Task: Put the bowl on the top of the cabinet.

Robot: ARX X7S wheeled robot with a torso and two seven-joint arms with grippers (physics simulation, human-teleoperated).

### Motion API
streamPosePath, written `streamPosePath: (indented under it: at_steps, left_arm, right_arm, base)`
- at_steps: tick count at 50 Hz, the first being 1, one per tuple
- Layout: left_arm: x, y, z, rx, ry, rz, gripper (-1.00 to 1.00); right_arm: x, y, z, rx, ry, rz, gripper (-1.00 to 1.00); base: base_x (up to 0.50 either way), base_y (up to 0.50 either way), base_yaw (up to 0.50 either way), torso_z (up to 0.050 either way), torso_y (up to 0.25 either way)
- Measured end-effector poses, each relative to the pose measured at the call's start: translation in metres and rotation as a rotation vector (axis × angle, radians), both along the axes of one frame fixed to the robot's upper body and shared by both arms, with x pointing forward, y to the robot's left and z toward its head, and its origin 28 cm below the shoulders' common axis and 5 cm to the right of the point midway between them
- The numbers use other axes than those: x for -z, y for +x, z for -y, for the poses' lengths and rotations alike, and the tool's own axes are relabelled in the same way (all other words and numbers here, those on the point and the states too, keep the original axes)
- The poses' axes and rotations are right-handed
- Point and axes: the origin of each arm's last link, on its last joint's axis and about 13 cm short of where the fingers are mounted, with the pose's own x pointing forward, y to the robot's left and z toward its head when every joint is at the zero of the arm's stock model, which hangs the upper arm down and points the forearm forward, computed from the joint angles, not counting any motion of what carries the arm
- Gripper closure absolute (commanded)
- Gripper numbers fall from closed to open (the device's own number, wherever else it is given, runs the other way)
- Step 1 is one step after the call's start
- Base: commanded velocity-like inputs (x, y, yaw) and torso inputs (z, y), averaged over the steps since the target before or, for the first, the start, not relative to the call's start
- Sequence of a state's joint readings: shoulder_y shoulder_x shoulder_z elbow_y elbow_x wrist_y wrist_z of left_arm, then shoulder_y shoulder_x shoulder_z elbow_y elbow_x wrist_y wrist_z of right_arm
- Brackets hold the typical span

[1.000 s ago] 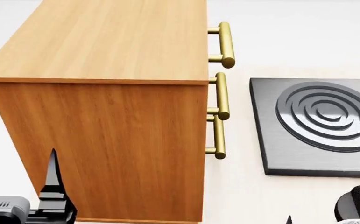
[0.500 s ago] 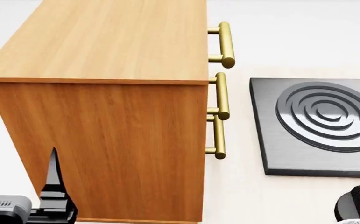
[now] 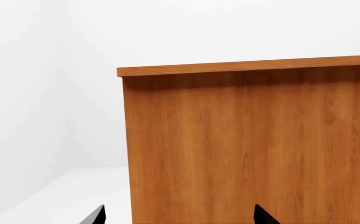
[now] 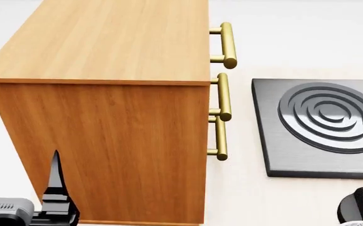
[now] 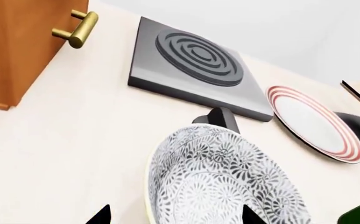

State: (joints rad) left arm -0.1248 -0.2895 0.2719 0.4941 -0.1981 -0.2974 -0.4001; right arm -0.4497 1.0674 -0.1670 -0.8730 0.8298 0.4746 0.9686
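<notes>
The bowl (image 5: 223,182), white with a dense dark grey pattern, sits on the pale counter in the right wrist view. My right gripper (image 5: 174,215) is open, and the bowl's near rim lies between its two black fingertips (image 5: 102,215). Whether they touch the bowl cannot be told. The cabinet (image 4: 106,42) fills the left of the head view, orange-brown with a lighter bare top and brass handles (image 4: 227,44). My left gripper (image 4: 18,176) is open and empty, low beside the cabinet's side wall (image 3: 248,140). The right gripper's fingers do not show in the head view.
A dark grey hob plate with raised rings (image 4: 322,127) lies right of the cabinet and also shows in the right wrist view (image 5: 192,60). A red-rimmed white plate (image 5: 314,123) lies beyond it. A black object (image 5: 220,119) stands just behind the bowl.
A black fingertip at the bottom right of the head view has dropped out of sight. My left gripper has barely shifted. The cabinet has not moved.
</notes>
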Motion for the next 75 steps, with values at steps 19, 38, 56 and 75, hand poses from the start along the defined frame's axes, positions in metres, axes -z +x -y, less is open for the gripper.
streamPosePath:
  at_steps: [19,38,56,75]
  left_arm:
    - [0.001,0.000,0.001,0.001,-0.002,-0.003,-1.00]
    - [0.002,0.000,0.000,0.002,-0.005,-0.004,-1.00]
    - [0.001,0.000,0.000,0.001,-0.009,-0.002,-1.00]
    - [0.001,0.000,0.000,0.001,-0.011,-0.001,-1.00]
  right_arm:
    - [0.013,0.008,0.005,0.024,-0.006,-0.034,-1.00]
    - [0.018,0.012,0.005,0.022,-0.007,-0.053,-1.00]
    - [0.020,0.016,0.006,0.030,-0.015,-0.058,-1.00]
    - [0.023,0.019,0.007,0.037,-0.014,-0.063,-1.00]
  base:
    - [0.00,0.00,0.00,0.000,0.000]
    - [0.00,0.00,0.00,0.000,0.000]
    - [0.00,0.00,0.00,0.000,0.000]
    - [0.00,0.00,0.00,0.000,0.000]
